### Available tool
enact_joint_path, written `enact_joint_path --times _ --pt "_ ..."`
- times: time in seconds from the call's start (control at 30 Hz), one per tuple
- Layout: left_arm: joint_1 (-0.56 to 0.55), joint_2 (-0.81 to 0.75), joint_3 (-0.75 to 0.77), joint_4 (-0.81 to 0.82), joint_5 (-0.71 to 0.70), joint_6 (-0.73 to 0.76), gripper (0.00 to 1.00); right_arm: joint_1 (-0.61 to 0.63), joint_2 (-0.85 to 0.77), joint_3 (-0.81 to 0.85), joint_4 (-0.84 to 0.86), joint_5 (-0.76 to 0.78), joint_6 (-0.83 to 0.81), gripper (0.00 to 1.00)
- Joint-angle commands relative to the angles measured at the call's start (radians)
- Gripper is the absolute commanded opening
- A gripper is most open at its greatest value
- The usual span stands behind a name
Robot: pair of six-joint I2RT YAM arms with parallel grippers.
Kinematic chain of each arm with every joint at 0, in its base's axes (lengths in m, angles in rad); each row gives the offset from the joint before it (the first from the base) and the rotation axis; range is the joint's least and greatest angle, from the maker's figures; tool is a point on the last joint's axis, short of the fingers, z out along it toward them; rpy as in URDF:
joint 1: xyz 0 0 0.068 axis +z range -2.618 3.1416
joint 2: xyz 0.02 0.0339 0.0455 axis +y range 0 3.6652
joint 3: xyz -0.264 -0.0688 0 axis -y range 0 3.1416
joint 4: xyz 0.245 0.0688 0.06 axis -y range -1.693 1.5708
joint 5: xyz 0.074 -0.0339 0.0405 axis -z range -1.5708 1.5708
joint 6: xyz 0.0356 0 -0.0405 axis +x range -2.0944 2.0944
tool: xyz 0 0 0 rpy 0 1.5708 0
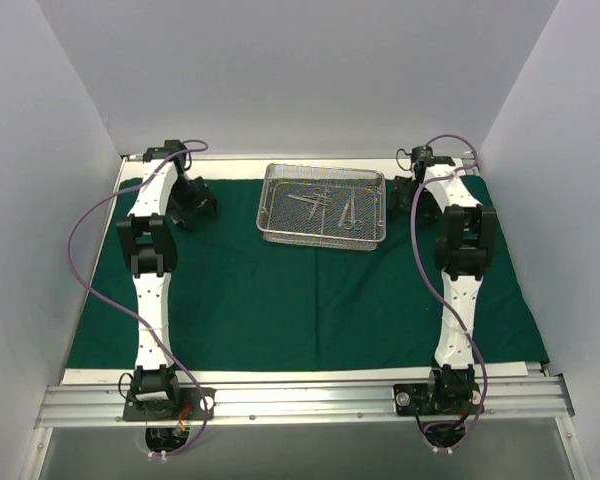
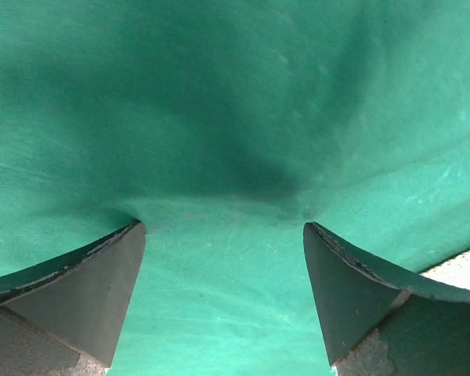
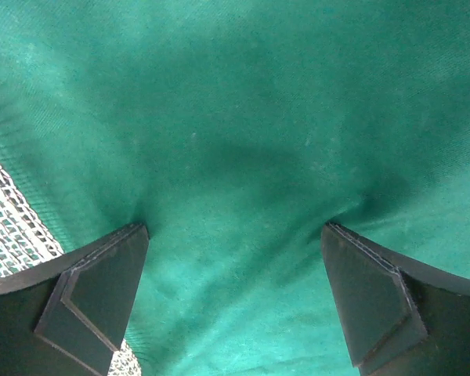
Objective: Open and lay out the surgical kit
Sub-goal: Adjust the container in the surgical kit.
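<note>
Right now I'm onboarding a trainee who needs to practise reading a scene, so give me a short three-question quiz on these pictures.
1. True or false: the instruments lie inside the wire tray.
2. Where does the tray sit on the green cloth? A: at the near edge. B: at the far edge, near the middle. C: in the near left corner.
3. Fill in: both arms' jaws stand ____ over the cloth.
Key: 1 true; 2 B; 3 open.
</note>
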Motion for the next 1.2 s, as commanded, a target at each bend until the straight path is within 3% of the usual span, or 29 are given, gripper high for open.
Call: enact_joint_path --times 0.0,0.53,0.63,0.8,0.9,1.17 --pt "0.075 0.077 0.022 -0.022 0.015 -0.025 0.94 0.033 0.060 0.029 -0.044 -0.030 -0.016 0.99" --pt "0.182 0.132 0.037 0.027 0.116 0.003 0.94 0.076 0.258 0.290 -0.143 -0.035 0.025 0.99" --pt "0.190 0.132 0.041 0.043 0.136 0.006 0.94 0.079 0.223 0.235 -0.146 -0.030 0.037 0.99" --pt "0.185 0.135 0.038 0.052 0.152 0.018 0.94 0.073 0.095 -0.064 -0.033 -0.047 0.073 1.00" --pt "0.181 0.135 0.034 0.063 0.175 0.038 0.94 0.051 0.048 -0.141 -0.004 -0.036 0.070 1.00" --pt "0.162 0.103 0.034 0.086 0.192 0.062 0.94 0.013 0.052 -0.117 -0.024 -0.013 0.060 1.00"
